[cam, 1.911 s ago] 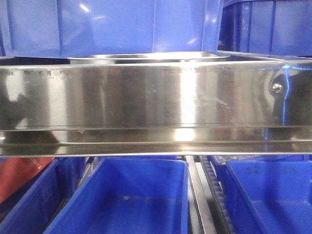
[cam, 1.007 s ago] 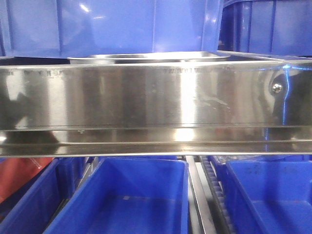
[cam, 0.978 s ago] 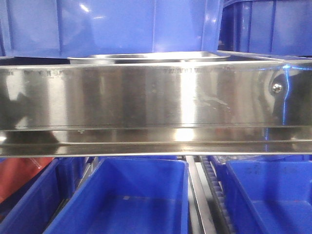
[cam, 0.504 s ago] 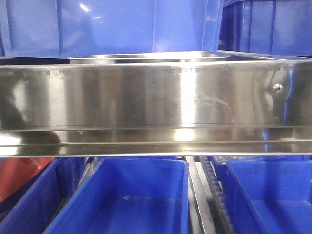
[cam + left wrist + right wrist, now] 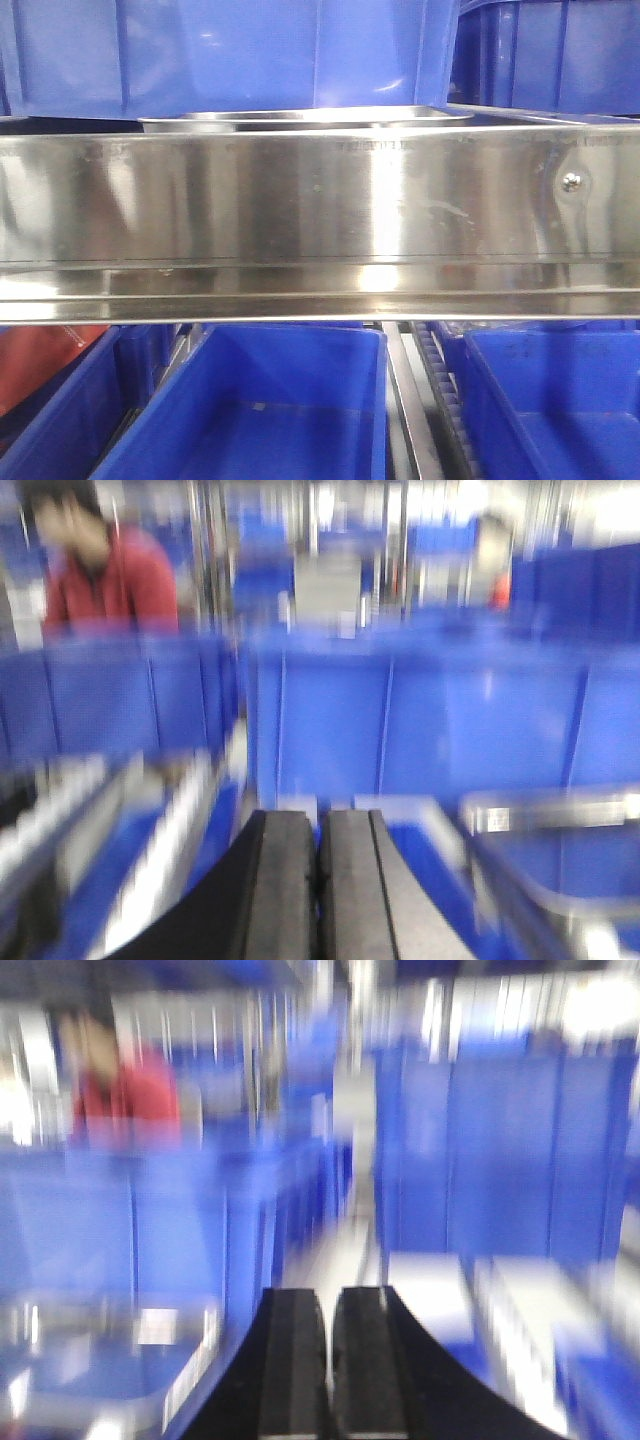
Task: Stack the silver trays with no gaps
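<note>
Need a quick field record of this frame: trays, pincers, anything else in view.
front view: silver tray rim showing behind shelf rail, below a blue bin
left pincer: shut, empty; shiny tray low at picture right
right pincer: shut, empty; blurred tray low at picture left
stacked: cannot tell
wrist views: blurred
person in red: background
</note>
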`<state>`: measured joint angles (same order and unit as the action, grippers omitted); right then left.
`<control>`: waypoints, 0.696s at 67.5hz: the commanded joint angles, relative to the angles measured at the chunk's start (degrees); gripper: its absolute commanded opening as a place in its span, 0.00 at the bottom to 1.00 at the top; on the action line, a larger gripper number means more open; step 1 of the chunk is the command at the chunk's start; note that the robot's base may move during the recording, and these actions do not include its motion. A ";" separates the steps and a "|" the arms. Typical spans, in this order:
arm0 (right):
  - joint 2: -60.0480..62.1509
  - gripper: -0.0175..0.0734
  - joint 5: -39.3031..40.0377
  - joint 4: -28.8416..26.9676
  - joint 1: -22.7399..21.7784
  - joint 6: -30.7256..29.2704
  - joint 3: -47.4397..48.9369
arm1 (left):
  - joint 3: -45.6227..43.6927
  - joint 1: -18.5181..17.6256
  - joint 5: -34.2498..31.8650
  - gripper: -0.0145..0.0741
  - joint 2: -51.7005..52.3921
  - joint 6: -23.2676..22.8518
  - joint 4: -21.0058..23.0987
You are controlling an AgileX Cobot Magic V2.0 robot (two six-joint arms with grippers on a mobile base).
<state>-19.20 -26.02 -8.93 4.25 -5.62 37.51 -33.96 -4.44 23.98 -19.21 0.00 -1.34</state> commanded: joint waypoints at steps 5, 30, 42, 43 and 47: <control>-10.27 0.18 -8.84 -0.08 -0.18 -0.38 7.58 | -4.47 0.18 6.31 0.15 -11.69 0.00 1.34; -20.37 0.18 -6.12 -0.19 -0.18 -0.38 9.76 | -5.28 0.18 -1.08 0.15 -24.86 0.00 2.52; -23.57 0.18 -5.81 -0.60 -0.18 1.24 10.15 | -5.76 0.18 -4.35 0.15 -28.97 0.00 2.62; -24.02 0.18 -6.42 -0.96 -0.06 1.46 10.38 | -5.92 0.18 -4.21 0.15 -29.39 0.00 2.66; -26.96 0.19 -10.10 -3.24 0.03 1.41 12.19 | -7.31 -0.37 -3.11 0.15 -30.59 0.00 3.42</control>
<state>-43.55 -34.11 -10.20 4.25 -4.80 47.98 -39.68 -4.44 21.71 -48.65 0.00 0.98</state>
